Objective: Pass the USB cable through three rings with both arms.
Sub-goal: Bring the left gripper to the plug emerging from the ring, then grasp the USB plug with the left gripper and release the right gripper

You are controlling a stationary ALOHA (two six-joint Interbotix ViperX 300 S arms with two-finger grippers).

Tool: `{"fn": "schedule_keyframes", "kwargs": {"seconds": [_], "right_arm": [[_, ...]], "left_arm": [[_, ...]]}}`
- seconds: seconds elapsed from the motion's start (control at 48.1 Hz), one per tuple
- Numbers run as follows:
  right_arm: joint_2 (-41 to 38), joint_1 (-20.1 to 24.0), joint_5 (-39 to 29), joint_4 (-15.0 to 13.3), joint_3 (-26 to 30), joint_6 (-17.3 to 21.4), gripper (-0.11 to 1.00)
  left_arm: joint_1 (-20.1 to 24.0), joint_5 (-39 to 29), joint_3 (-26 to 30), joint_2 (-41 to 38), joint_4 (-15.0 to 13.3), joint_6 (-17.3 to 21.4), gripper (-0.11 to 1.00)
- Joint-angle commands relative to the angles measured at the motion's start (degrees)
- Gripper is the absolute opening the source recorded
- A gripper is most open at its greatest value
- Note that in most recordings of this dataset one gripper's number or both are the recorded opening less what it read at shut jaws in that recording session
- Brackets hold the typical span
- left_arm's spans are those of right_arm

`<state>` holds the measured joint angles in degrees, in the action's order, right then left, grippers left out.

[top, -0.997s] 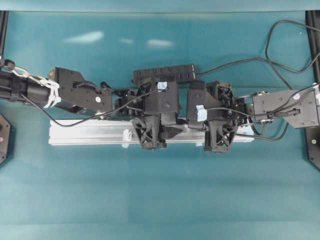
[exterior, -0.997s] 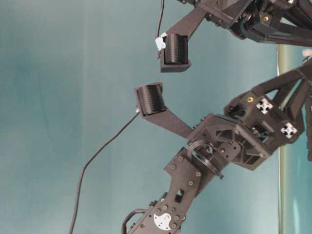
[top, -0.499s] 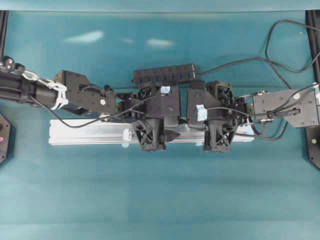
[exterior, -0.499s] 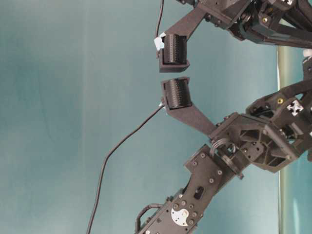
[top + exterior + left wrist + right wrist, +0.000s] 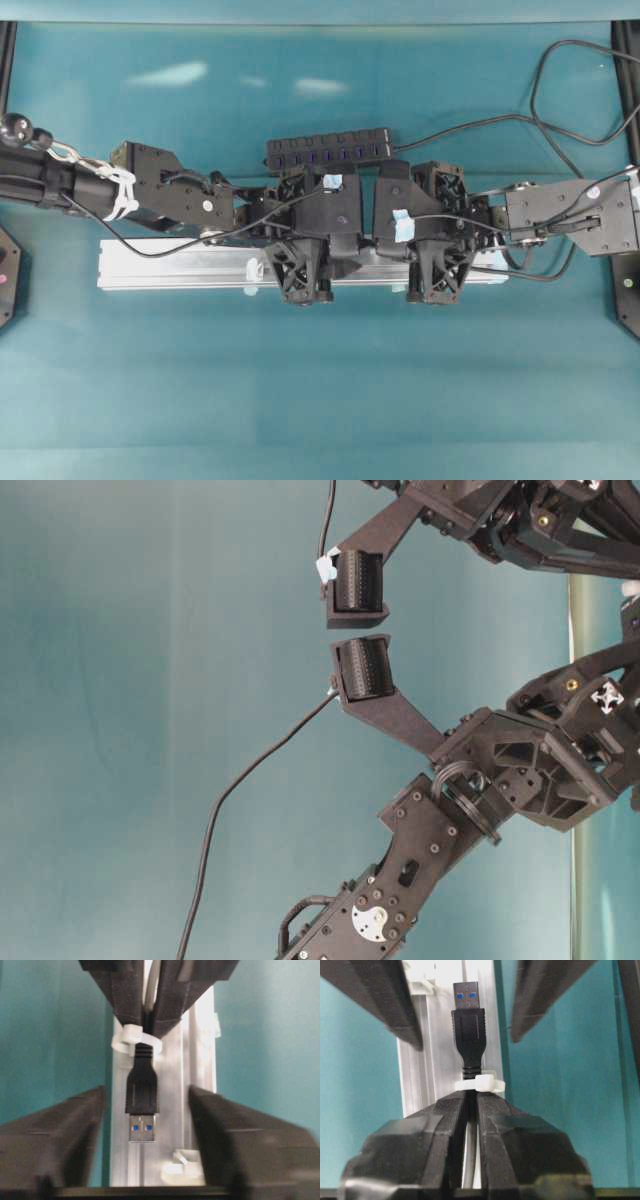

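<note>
Black USB cable plug (image 5: 142, 1091) pokes through translucent white ring (image 5: 131, 1040); my right claw (image 5: 470, 1105) pinches its cord at 12 o'clock, left claw (image 5: 145, 1105) half-open around plug, not touching.

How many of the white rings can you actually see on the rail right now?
2 in the left wrist view: one ring around the USB cable just behind its plug, another ring farther along the rail, ahead of the plug. A third may be hidden by the fingers.
</note>
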<state>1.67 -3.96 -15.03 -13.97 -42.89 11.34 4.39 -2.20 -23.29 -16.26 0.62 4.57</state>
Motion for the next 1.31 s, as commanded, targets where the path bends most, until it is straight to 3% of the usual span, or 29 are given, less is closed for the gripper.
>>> {"fn": "schedule_keyframes", "kwargs": {"seconds": [0.0, 0.145, 0.561, 0.748, 0.935, 1.164, 1.288], "right_arm": [[0.8, 0.2, 0.5, 0.0, 0.4, 0.5, -0.07], [0.8, 0.3, 0.4, 0.0, 0.4, 0.5, -0.07], [0.8, 0.4, -0.3, 0.1, 0.3, 1.1, -0.07], [0.9, 0.4, -2.2, 0.1, 0.2, 3.2, -0.03], [1.4, 0.4, -2.7, 0.1, -0.4, 4.4, 0.12], [2.8, 0.4, -3.4, -0.3, -0.4, 4.4, 0.55], [3.6, 0.2, -3.6, -0.6, -0.7, 4.4, 0.57]], "left_arm": [[-0.1, 0.4, 0.7, 0.4, 0.2, 0.0, 0.49], [-0.5, 0.4, 1.1, 0.4, 0.1, 0.0, 0.21], [-0.7, -0.2, 1.3, 0.7, 0.1, 0.2, 0.2], [-0.2, -1.8, 1.0, 1.7, 0.2, 0.3, 0.2], [-0.2, -3.1, 1.0, 2.9, 0.1, 0.4, 0.2], [-0.5, -6.9, 1.4, 5.7, 0.1, 0.4, 0.2], [-0.5, -10.5, 0.8, 7.1, 0.1, 0.7, 0.2]]}}
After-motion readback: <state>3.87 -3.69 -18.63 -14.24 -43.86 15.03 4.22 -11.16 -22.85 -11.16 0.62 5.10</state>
